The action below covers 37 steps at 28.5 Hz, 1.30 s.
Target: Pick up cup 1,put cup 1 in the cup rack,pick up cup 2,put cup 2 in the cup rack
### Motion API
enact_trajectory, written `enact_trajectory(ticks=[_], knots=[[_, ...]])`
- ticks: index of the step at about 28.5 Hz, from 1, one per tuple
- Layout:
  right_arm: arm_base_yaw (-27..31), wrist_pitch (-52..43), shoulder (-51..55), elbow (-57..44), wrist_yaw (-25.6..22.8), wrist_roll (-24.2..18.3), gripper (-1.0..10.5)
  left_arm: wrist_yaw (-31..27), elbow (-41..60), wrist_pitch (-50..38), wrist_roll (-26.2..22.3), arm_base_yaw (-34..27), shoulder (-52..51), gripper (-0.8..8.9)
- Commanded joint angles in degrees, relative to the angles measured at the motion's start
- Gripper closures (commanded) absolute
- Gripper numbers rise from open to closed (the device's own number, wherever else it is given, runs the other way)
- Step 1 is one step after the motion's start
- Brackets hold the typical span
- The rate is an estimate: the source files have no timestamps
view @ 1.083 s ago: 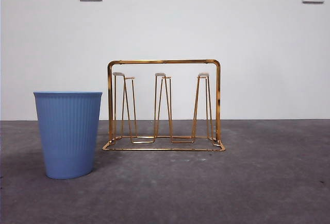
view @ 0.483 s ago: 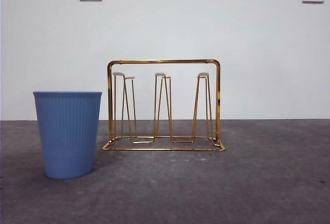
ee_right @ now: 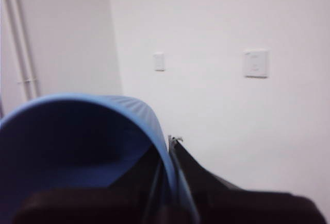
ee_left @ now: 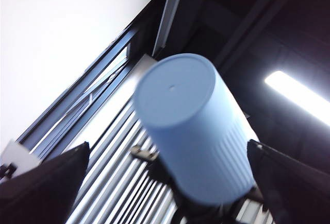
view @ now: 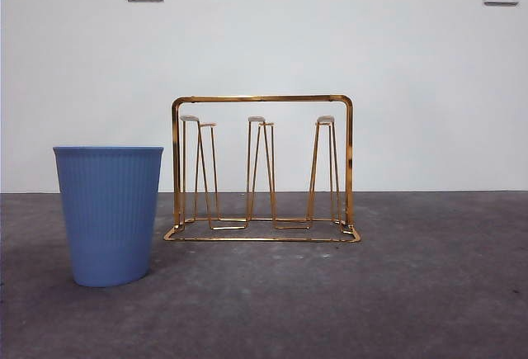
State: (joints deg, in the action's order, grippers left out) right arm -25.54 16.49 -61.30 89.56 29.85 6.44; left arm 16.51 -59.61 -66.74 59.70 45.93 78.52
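In the front view, a blue ribbed plastic cup (view: pixel 109 214) stands upright at lower left on the grey bench (view: pixel 412 293). It is just beside the shiny gold wire cup rack (view: pixel 262 99) at centre, whose pegs are bare. The right hand (ee_right: pixel 167 177) pinches the rim of a second blue ribbed cup (ee_right: pixel 139 108), one jaw inside it. The left hand (ee_left: pixel 167 144) is spread wide.
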Motion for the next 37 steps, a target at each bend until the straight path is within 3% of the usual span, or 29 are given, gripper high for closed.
enact_trajectory(ticks=[1, 12, 17, 21, 26, 30, 37], knots=[[-3.02, -1.60, -1.51, -0.24, -1.84, -0.85, 9.6, -0.09, -1.99, -0.35, -0.07, 0.13, 0.24, 1.84], [-9.05, -3.19, -3.85, -0.24, -6.71, -4.07, 9.6, 0.31, -4.26, 0.74, -1.03, -0.26, 0.24, 1.92], [-9.05, -2.19, -3.85, -0.24, -6.73, -4.07, 9.6, 0.13, -4.26, 1.01, -1.03, -0.24, 0.24, 4.03], [-9.05, -1.92, -4.11, -0.24, -6.73, -4.07, 9.6, 0.15, -4.26, 0.92, -1.01, -0.24, 0.24, 4.82], [-9.05, -1.51, -4.55, -0.24, -6.73, -3.80, 9.6, 0.15, -4.26, 0.94, -0.98, -0.24, 0.24, 7.13], [-9.05, -1.46, -4.57, -0.24, -6.71, -3.63, 9.6, 0.15, -4.26, 0.87, -0.98, -0.24, 0.24, 8.23], [-9.03, 1.68, -4.52, -0.24, -6.75, -3.67, 9.4, 0.17, -4.26, 0.94, -1.03, -0.24, 0.22, 8.21]])
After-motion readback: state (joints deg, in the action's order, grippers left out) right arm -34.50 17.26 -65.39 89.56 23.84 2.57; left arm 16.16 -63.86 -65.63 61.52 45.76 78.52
